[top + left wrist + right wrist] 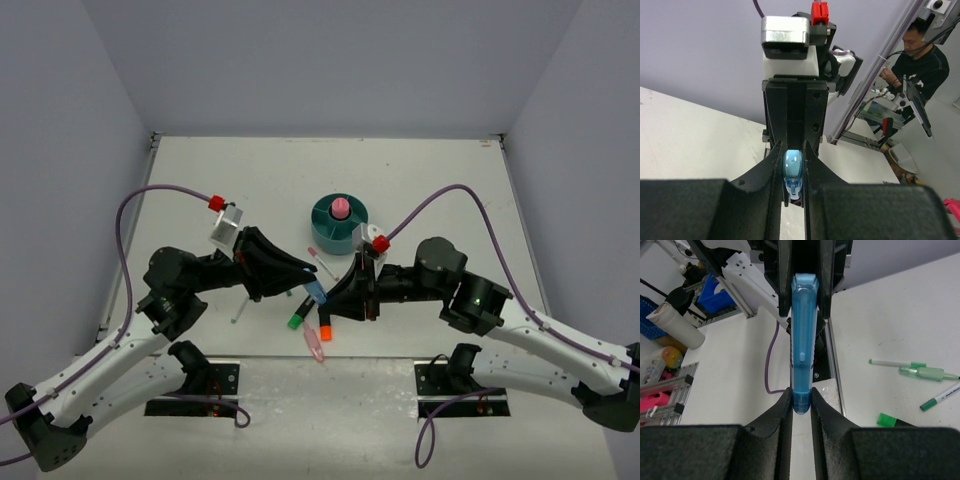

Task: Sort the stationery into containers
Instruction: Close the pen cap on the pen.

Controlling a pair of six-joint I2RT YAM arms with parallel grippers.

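A blue marker (pixel 316 292) hangs above the table between the two arms, each gripping one end. My left gripper (pixel 306 277) is shut on its cap end; in the left wrist view the marker (pixel 792 172) sits pinched between the pads of that gripper (pixel 792 200). My right gripper (pixel 330 298) is shut on the other end, and the marker (pixel 803 340) runs crosswise to that gripper's fingers. The teal round organizer (pixel 326 224) stands behind, with a pink-capped glue stick (pixel 340 207) in its central well.
Below the grippers lie a green highlighter (pixel 297 319), an orange highlighter (pixel 325 331) and a pink one (pixel 314 345). A white pen (pixel 322 262) lies near the organizer. Green pens (pixel 927 373) and a green cap (pixel 886 419) show in the right wrist view.
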